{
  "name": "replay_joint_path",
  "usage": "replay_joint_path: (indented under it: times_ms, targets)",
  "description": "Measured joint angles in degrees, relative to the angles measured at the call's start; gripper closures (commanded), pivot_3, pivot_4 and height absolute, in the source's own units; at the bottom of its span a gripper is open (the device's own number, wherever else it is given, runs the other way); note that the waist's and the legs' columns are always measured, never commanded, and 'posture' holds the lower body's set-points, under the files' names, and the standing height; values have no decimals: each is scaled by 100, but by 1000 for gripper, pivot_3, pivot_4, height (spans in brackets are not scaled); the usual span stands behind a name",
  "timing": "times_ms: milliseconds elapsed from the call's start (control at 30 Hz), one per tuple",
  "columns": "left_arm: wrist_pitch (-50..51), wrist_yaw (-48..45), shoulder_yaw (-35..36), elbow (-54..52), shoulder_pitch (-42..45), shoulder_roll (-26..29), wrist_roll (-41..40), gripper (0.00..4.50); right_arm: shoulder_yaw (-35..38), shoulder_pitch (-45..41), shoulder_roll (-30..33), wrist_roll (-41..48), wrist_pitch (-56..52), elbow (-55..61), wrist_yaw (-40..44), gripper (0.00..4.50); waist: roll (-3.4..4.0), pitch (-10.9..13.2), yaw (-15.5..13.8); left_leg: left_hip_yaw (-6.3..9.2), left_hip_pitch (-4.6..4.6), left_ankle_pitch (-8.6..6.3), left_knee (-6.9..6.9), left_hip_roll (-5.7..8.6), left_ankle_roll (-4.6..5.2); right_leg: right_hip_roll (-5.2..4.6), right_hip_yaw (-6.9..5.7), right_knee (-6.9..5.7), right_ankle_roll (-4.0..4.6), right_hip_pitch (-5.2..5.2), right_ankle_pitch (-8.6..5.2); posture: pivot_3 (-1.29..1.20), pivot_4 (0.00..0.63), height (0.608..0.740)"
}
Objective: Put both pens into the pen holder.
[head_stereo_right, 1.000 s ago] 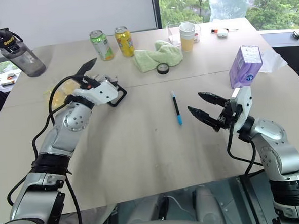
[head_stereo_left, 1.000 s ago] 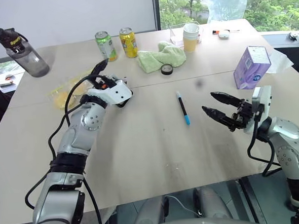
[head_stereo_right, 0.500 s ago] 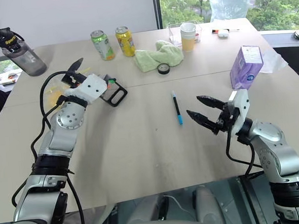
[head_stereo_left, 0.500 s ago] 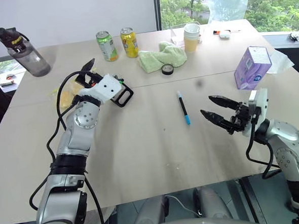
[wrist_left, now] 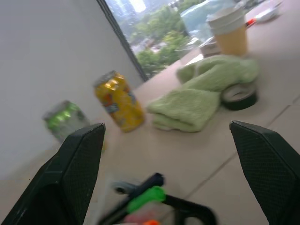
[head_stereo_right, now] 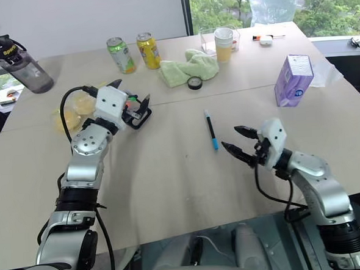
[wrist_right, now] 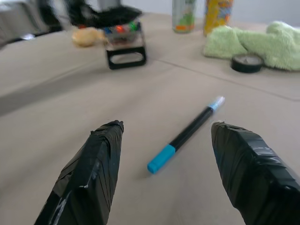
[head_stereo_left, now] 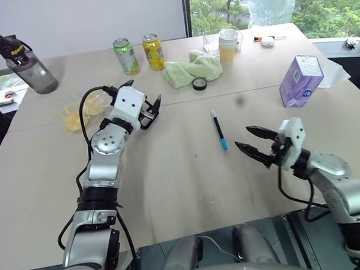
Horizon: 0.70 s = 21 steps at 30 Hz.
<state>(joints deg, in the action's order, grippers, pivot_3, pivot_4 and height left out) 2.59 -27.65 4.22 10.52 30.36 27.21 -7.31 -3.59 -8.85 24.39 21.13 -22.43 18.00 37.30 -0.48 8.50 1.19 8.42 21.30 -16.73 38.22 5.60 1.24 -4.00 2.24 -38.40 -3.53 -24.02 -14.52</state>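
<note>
Setting: a pale tabletop [head_stereo_left: 171, 190] beside a window with trees outside; cans, a green cloth and a purple box sit well back from the work.
Pen: one slim black pen [head_stereo_left: 219, 130] with a light-blue end lies flat in the open middle of the tabletop, blue end toward the robot, nothing touching it.
Second pen: I cannot pick out the pink-ended one for certain.
Pen holder: the small black pen holder [head_stereo_right: 137, 112] sits just in front of the left gripper, coloured markers showing in it.
Right gripper [head_stereo_left: 252, 142]: fingers partly open, empty, low over the tabletop, near the pen's blue end.
Left gripper [head_stereo_left: 142, 101]: fingers wide apart, holding nothing, at the holder.
Handling: the pen looks light, stiff and smooth, likely to roll or skid if nudged.
Where to grip: probably across the black barrel near its middle, fingers straddling it.
</note>
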Motion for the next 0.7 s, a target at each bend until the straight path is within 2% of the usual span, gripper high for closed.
replay_joint_path:
  times_ms: [67, 133, 233, 400, 567, 700]
  targets:
    - [626, -620, 9, -406, -11, 220, -562, 55, -307, -223, -139, -207, -366, 80, -320, 1280, 1, -1, 2, -4, 14, 0, 9, 2, 0, -1, 7, -15, 0, -19, 0, 0, 150, 740]
    - [1399, -1432, -19, -856, -100, 749, -1123, 55, -511, -539, -180, -206, -1033, 214, -509, 1280, 1, -2, 43, -4, 38, 1, 18, 4, 0, -2, 7, -27, 0, -41, 0, 0, 150, 740]
    - [2167, -2097, -29, -1242, -270, 1318, -1600, 55, -588, -985, -221, -170, -1806, 181, -695, 1280, -3, 0, 76, -3, 51, 1, 23, 5, 0, -1, 7, -31, 1, -53, 0, 0, 150, 740]
    - [3689, -3270, 1, -1949, -391, 2691, -2429, 55, -682, -2415, -538, -290, -3136, -452, -1198, 1280, 1, -1, 129, -5, 47, 5, 9, 3, -7, 2, 9, -43, 3, -68, -1, 0, 150, 740]
    - [4078, -3639, 70, -2184, -640, 3142, -2642, 55, -979, -2660, -951, -572, -3784, -1078, -1654, 1280, 0, -1, 123, -7, 59, 4, 9, 6, -6, -2, 10, -37, 4, -75, -1, 0, 150, 740]
    - [4221, -3890, 346, -2526, -1007, 3364, -2898, 55, -1014, -2670, -1051, -671, -3972, -1180, -1795, 1280, 0, -1, 123, -6, 62, 4, 8, 6, -6, -2, 9, -35, 4, -78, -1, 0, 150, 740]
